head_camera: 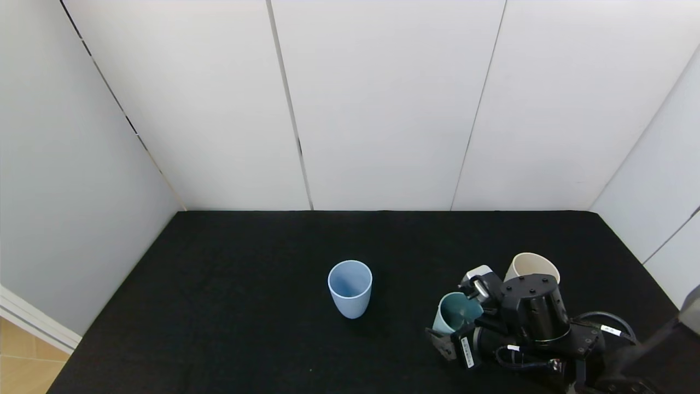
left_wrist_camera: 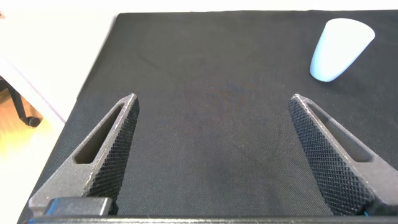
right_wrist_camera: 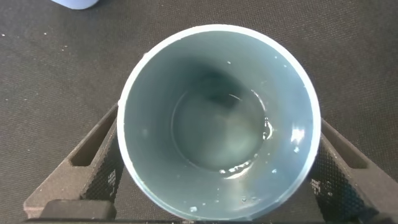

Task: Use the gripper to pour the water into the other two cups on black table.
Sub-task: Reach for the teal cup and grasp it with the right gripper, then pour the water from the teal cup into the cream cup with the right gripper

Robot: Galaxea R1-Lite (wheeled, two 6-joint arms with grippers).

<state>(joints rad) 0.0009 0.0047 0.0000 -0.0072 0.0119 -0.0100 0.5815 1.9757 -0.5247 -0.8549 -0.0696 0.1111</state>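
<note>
My right gripper (head_camera: 462,317) is at the table's front right, open around the teal-green cup (head_camera: 453,307), which tilts to the left. In the right wrist view the cup's (right_wrist_camera: 217,118) darker inside fills the picture between my fingers (right_wrist_camera: 93,155), and a little water (right_wrist_camera: 249,165) glints at its bottom, with drops on the wall. The light blue cup (head_camera: 350,287) stands upright mid-table, to the left of the gripper. The cream-beige cup (head_camera: 531,267) stands right behind the gripper, partly hidden by the wrist. My left gripper (left_wrist_camera: 214,102) is open and empty above the black table (head_camera: 246,273); it is out of the head view.
White panel walls (head_camera: 383,109) enclose the table at the back and both sides. The light blue cup also shows far off in the left wrist view (left_wrist_camera: 341,50). The table's left edge (left_wrist_camera: 93,74) and the floor beyond show there.
</note>
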